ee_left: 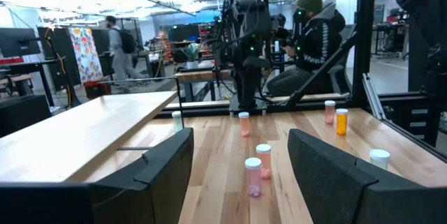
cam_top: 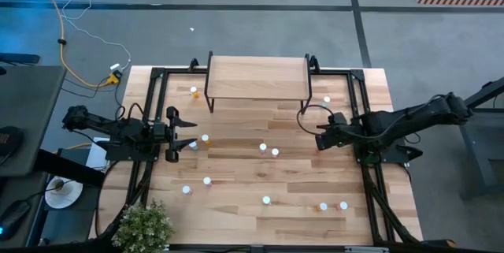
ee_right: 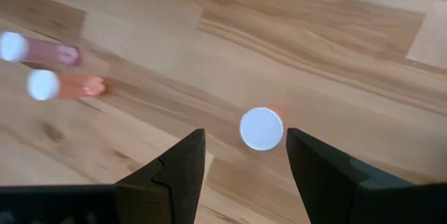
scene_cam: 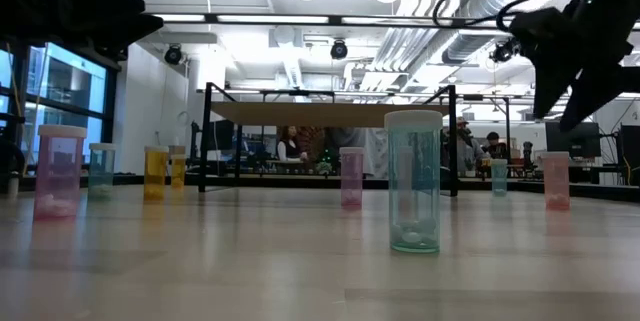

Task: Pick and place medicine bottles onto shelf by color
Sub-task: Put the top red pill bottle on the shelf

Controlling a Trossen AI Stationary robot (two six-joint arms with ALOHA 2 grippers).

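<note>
Right gripper fingers open above orange bottle, frame centre; left gripper open; shelf bare.

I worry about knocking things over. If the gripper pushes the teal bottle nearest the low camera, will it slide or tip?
Probably tip. The teal bottle stands tall and narrow on a small base, on the smooth table. It looks clear and nearly empty, so likely light. Once down, its round body would probably roll.
</note>
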